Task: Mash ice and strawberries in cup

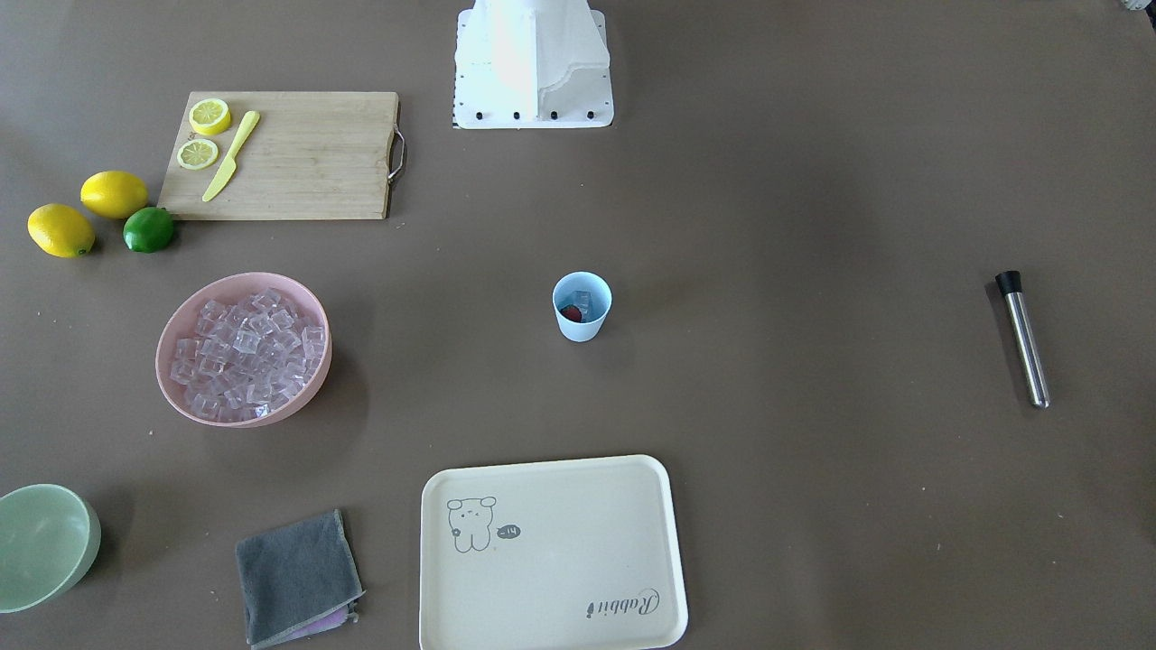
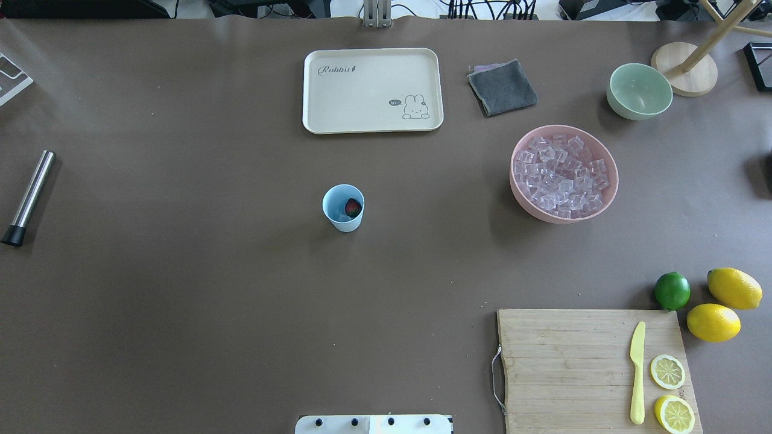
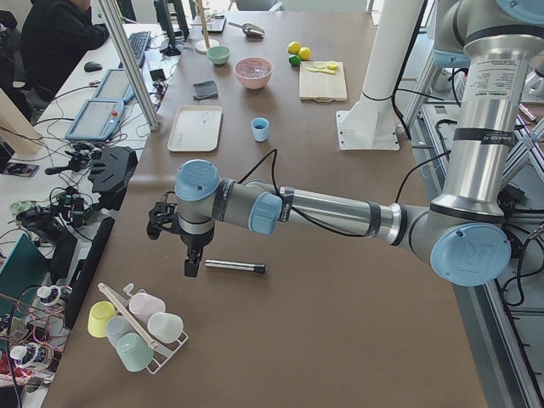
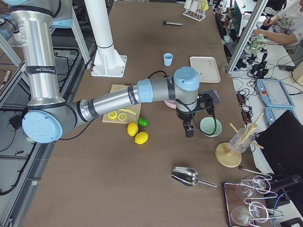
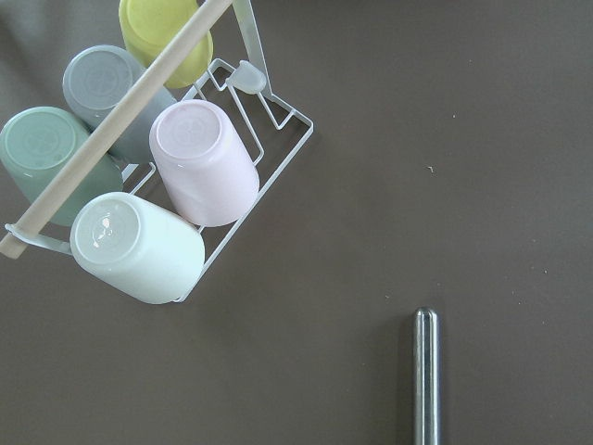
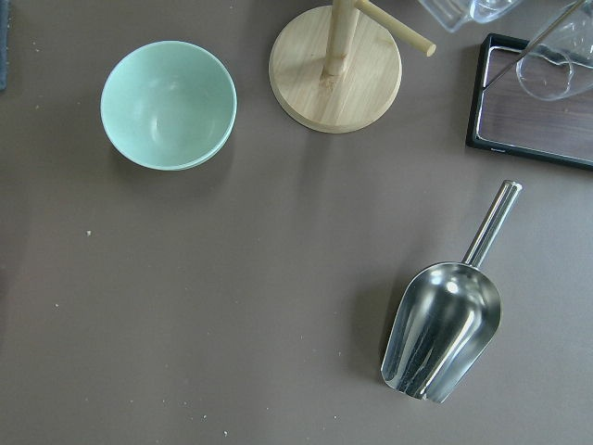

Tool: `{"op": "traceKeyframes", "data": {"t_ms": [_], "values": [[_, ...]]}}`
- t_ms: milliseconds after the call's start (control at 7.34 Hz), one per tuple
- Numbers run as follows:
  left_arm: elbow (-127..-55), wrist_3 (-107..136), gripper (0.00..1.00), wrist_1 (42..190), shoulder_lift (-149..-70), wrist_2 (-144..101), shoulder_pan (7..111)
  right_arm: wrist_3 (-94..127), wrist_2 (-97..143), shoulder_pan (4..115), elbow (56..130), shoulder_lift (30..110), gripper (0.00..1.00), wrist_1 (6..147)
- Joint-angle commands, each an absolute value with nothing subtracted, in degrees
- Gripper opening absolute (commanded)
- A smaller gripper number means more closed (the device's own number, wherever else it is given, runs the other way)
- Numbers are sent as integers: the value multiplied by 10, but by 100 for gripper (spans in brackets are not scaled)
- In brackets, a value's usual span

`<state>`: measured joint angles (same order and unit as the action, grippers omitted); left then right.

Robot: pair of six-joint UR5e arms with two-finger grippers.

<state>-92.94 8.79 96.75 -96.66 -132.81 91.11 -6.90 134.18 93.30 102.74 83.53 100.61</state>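
The light-blue cup (image 1: pixel 582 307) (image 2: pixel 343 208) stands upright mid-table. Inside it lie a red strawberry (image 2: pixel 353 208) and a clear ice cube (image 1: pixel 582 300). More ice (image 2: pixel 564 175) fills the pink bowl (image 1: pixel 172 361). My left gripper (image 3: pixel 193 268) shows only in the exterior left view. It points down just off the end of a steel rod with a black tip (image 3: pixel 235 267) (image 2: pixel 28 198), far from the cup; I cannot tell its state. My right gripper (image 4: pixel 189 131) shows only in the exterior right view, hanging beside the pale green bowl (image 4: pixel 210 126); I cannot tell its state either.
A cream tray (image 2: pixel 373 123) and a grey cloth (image 2: pixel 502 87) lie beyond the cup. A cutting board (image 2: pixel 573 361) holds a yellow knife and lemon halves, with two lemons and a lime (image 2: pixel 672 290) beside it. A cup rack (image 5: pixel 139 167) and a metal scoop (image 6: pixel 443 329) sit at the table's ends.
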Motion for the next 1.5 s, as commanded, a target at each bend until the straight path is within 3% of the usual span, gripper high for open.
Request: {"op": "traceKeyframes", "data": {"t_ms": [0, 1362], "values": [[-945, 89, 99, 965, -966, -1330, 912, -79, 1343, 933, 1004, 836, 99, 1005], [-942, 90, 99, 964, -985, -1339, 919, -111, 1306, 915, 974, 835, 99, 987]]}}
